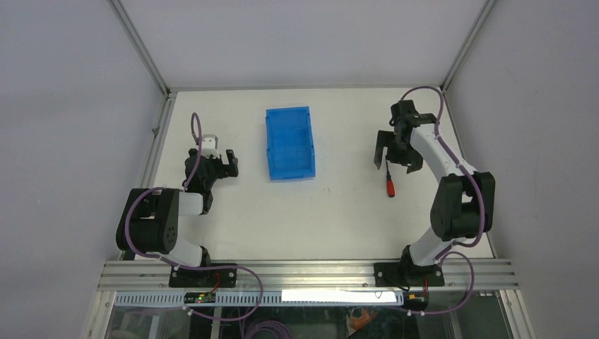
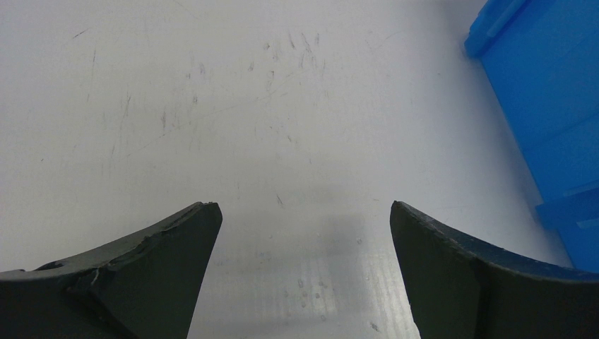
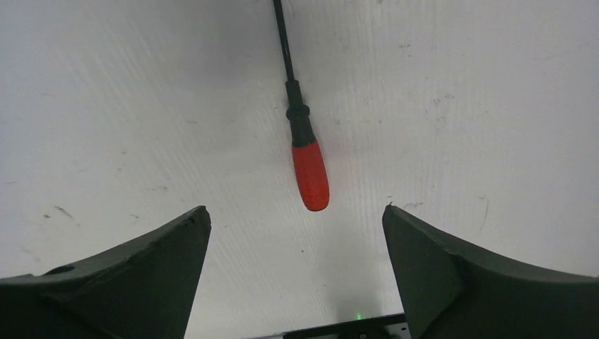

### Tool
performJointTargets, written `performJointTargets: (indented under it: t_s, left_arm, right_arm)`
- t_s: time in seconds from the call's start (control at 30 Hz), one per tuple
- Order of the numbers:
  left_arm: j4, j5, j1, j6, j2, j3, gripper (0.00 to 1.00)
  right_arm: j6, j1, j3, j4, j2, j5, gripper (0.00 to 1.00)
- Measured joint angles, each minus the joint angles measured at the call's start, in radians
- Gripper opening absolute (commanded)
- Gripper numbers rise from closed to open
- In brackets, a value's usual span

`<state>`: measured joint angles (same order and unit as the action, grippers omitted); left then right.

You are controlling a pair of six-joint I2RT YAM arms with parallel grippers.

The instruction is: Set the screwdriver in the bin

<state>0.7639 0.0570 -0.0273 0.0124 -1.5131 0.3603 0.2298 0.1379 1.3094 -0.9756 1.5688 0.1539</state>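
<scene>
- Screwdriver lies flat on the surface, near the right edge and about midway between the near and far edges. Its red handle points to the near edge and its dark shaft to the far edge.
- Right hand hangs over the shaft end, spread wide and holding nothing. In the wrist view the handle sits on the centre line between the two fingers, just ahead of their tips.
- Left hand is by the left edge, also spread wide and empty, with the bin just to its right.
- Bin stands toward the far edge, near the middle and well apart from the screwdriver. It looks empty.
- Handling, as a judgement: light, stiff and not fragile. The handle is round and looks smooth, so it may roll or skid if nudged from one side only.
- Best hold: across the red handle at its thickest part. The shaft is too thin for these broad fingers.
- Risk: an off-centre close could flick the tool away, so both fingers should meet the handle together.
</scene>
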Motion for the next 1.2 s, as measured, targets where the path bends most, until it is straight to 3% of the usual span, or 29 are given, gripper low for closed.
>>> performJointTargets:
  t_s: [0.13, 0.3, 0.37, 0.43, 0.47, 0.5, 0.73, 0.97, 1.2]
  left_arm:
    - [0.000, 0.000, 0.000, 0.000, 0.000, 0.000, 0.99]
    - [0.000, 0.000, 0.000, 0.000, 0.000, 0.000, 0.99]
    - [0.000, 0.000, 0.000, 0.000, 0.000, 0.000, 0.99]
    - [0.000, 0.000, 0.000, 0.000, 0.000, 0.000, 0.99]
    - [0.000, 0.000, 0.000, 0.000, 0.000, 0.000, 0.99]
    - [0.000, 0.000, 0.000, 0.000, 0.000, 0.000, 0.99]
    - [0.000, -0.001, 0.000, 0.000, 0.000, 0.000, 0.99]
    - [0.000, -0.001, 0.000, 0.000, 0.000, 0.000, 0.99]
    - [0.000, -0.002, 0.000, 0.000, 0.000, 0.000, 0.99]
  right_arm:
    - [-0.027, -0.033, -0.040, -0.016, 0.101, -0.040, 0.81]
    - [-0.064, -0.057, -0.070, 0.024, 0.224, -0.084, 0.60]
    - [-0.076, -0.061, -0.069, 0.045, 0.280, -0.086, 0.46]
    - [-0.083, -0.062, -0.047, 0.027, 0.327, -0.112, 0.26]
    - [-0.086, -0.062, -0.035, 0.024, 0.332, -0.106, 0.05]
    - [-0.090, -0.061, -0.026, 0.023, 0.340, -0.105, 0.00]
    - [-0.108, -0.062, 0.080, -0.066, 0.378, -0.061, 0.00]
    - [-0.109, -0.062, 0.560, -0.327, 0.405, -0.060, 0.00]
    - [-0.098, -0.062, 0.874, -0.507, 0.463, -0.125, 0.00]
